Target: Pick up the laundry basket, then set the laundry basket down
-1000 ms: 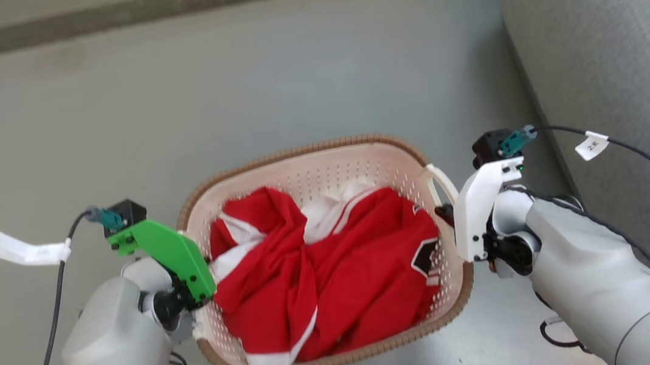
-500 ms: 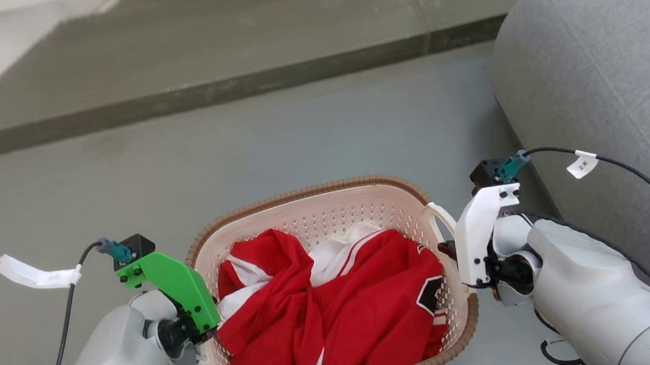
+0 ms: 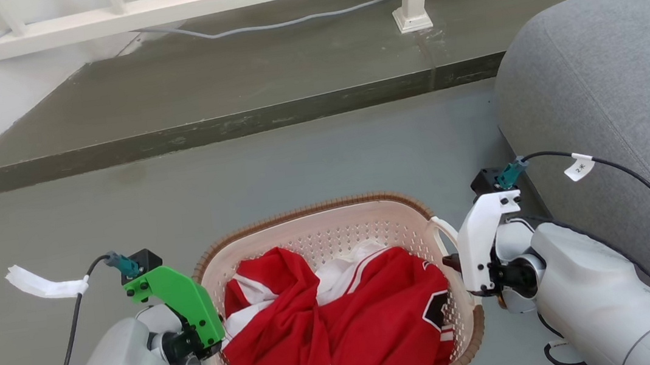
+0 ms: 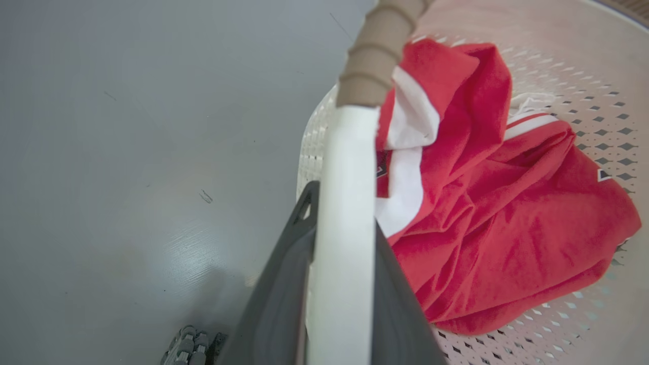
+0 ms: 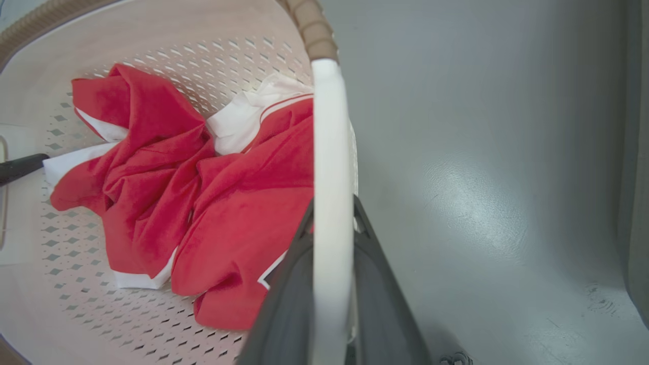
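Though near sofa (image 3: 607,83), laundry basket (image 3: 331,237) apart.

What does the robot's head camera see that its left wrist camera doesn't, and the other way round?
Head view adds: the grey sofa, the white railing and the right gripper beside the laundry basket. Left wrist view adds: a close look at the left gripper shut on the white handle. Both: the basket, the red clothes inside and the grey floor.
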